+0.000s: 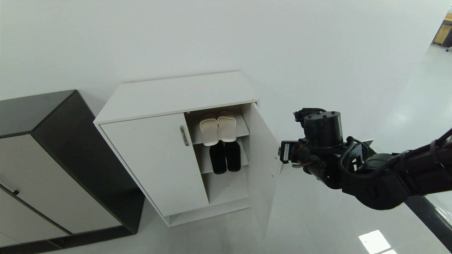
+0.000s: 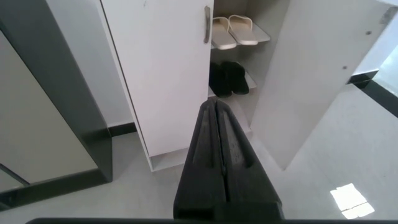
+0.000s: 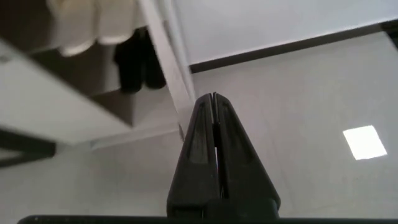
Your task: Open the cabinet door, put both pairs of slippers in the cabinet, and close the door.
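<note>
The right hand (image 3: 214,102) has its two fingers pressed flat together, with nothing between them. In the head view it sits at the end of the right arm, just to the right of the open right door (image 1: 263,165), level with the door's outer edge. Whether the fingertips touch that edge cannot be told. The left hand (image 2: 216,104) is likewise fully closed and holds nothing. It hangs on the near side of the cabinet (image 1: 176,95), pointing toward the lower part of the left door (image 1: 155,162), and is well apart from it.

The cabinet is white and stands on the floor (image 1: 317,218) against a pale wall (image 1: 247,35). Its left door is closed and carries an upright metal handle (image 1: 184,135) near its inner edge. Its right door is swung wide open toward the near side, so the right half of the inside is in view. The white slippers (image 1: 218,129) lie side by side on the top shelf, and their near ends reach the shelf's front edge. The black slippers (image 1: 225,157) lie side by side on the shelf directly below them. Both pairs are inside the cabinet.

To the left of the cabinet stands a dark cabinet (image 1: 53,141) with pale fronts. A bright patch of light (image 1: 374,241) lies on the glossy floor at near right.
</note>
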